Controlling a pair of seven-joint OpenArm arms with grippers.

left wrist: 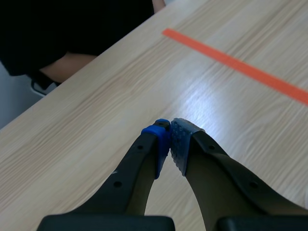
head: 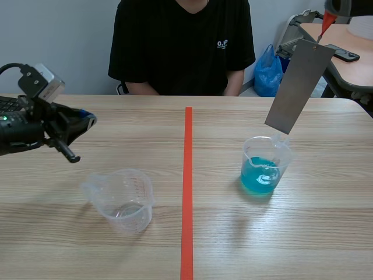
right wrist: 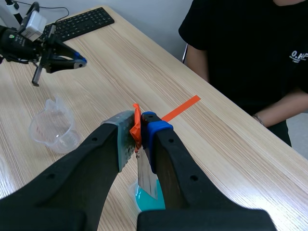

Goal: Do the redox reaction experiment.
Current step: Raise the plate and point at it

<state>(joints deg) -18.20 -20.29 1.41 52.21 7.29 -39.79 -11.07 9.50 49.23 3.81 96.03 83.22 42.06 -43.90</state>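
Wooden table (head: 326,233), person (head: 180,46) in black seated at top. Grey metal strip (head: 298,87), upper right: hangs tilted, lower edge just above the beaker of blue liquid (head: 265,169) at centre right. Right gripper (right wrist: 139,126): clenched on the strip's orange tab (head: 326,24). Left gripper (left wrist: 169,130), far left: closed on nothing. Empty beaker (head: 123,201): lower left. Handling: lower slowly and straight, keeping the strip inside the rim so the beaker is not tipped.
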